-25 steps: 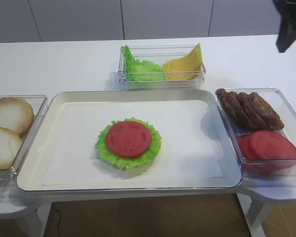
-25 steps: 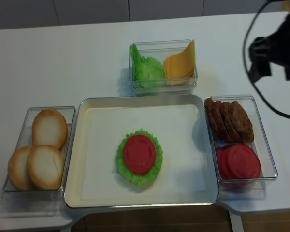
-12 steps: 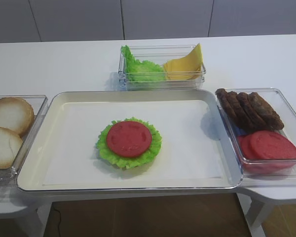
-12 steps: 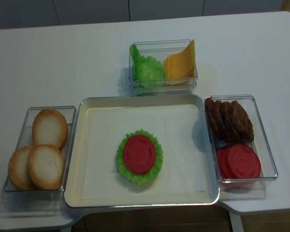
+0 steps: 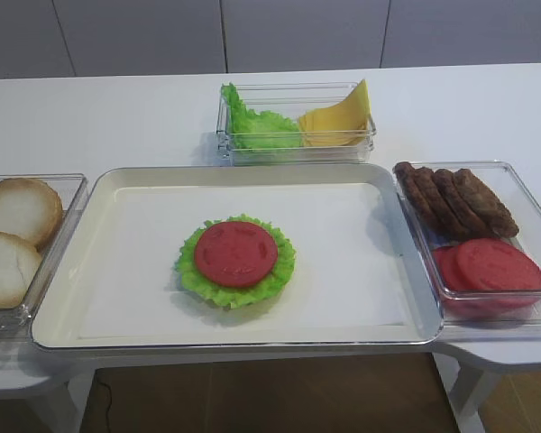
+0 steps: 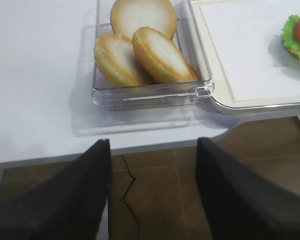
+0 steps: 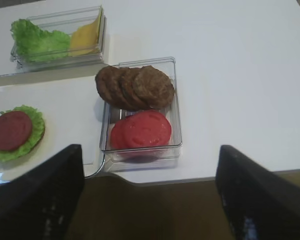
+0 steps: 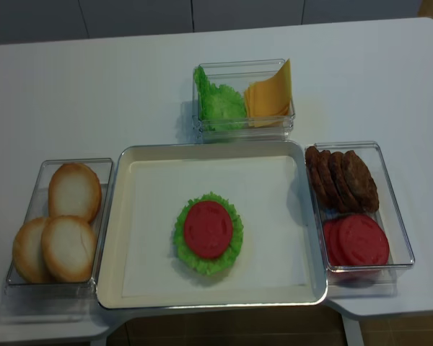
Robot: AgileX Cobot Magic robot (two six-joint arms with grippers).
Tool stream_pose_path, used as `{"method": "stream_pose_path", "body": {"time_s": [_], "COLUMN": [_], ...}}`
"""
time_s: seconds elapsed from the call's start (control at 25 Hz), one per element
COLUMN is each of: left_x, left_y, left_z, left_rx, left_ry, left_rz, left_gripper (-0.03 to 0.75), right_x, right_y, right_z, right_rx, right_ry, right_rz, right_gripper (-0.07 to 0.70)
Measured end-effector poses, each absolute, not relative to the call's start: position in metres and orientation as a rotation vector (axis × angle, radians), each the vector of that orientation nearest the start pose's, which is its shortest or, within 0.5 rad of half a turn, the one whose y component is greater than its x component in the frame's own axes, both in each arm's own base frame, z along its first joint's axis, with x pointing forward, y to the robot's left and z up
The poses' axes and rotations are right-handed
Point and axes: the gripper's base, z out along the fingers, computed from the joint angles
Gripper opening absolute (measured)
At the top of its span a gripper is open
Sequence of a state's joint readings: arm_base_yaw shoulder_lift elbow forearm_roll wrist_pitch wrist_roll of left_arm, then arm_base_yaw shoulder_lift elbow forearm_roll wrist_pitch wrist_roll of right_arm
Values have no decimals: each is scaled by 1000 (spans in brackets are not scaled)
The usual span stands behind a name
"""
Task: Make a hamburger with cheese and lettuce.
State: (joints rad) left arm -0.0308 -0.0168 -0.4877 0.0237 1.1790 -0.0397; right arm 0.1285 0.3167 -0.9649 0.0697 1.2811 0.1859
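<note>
White tabletop (image 8: 94,86) carries a cream tray (image 8: 144,288), and the hamburger (image 8: 208,232) sits near the tray's middle: a ruffled green leaf with a flat red disc on top. Behind the tray, a clear box (image 8: 244,66) holds the lettuce (image 8: 220,104) on its left and the cheese (image 8: 268,97) leaning on its right. Bun halves (image 8: 71,220) fill a bin left of the tray; brown patties (image 8: 343,180) and red slices (image 8: 356,241) fill one on the right. Both grippers hang off the near table edge with nothing between their fingers: the right gripper (image 7: 147,200) has its jaws spread wide, and the left gripper (image 6: 152,195) has its jaws apart too.
</note>
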Motion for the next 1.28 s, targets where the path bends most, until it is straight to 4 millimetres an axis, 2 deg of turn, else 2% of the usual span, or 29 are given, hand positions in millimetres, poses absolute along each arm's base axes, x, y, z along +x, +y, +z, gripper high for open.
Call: {"method": "stream_pose_path", "body": {"time_s": [0.2,0.32,0.44,0.8,1.0,1.28], "left_x": [-11,-11,-11,-11,-11,-11], "left_y": [2,2,2,2,2,2], "left_z": [264,264,264,264,264,264], "left_rx": [-13,-13,-13,-13,-13,-13], "left_ry": [2158,2158,2158,2158,2158,2158], "left_rz": [-12,-12,-12,-12,-12,-12], "left_gripper": [401,401,401,401,401,401], "right_x": [-40,-52,-55,-30,-18,-10], "right_y": [1,0,0,4,3,0], "right_z": [366,354,339,283,271,265], "right_rx": [34,13,-23,-109,-110,-125], "right_ry": [2028,1990,1991,2159,2155,2136], "right_rz": [284,286,266,204,172,107], "right_gripper": [643,643,643,629,617,616]}}
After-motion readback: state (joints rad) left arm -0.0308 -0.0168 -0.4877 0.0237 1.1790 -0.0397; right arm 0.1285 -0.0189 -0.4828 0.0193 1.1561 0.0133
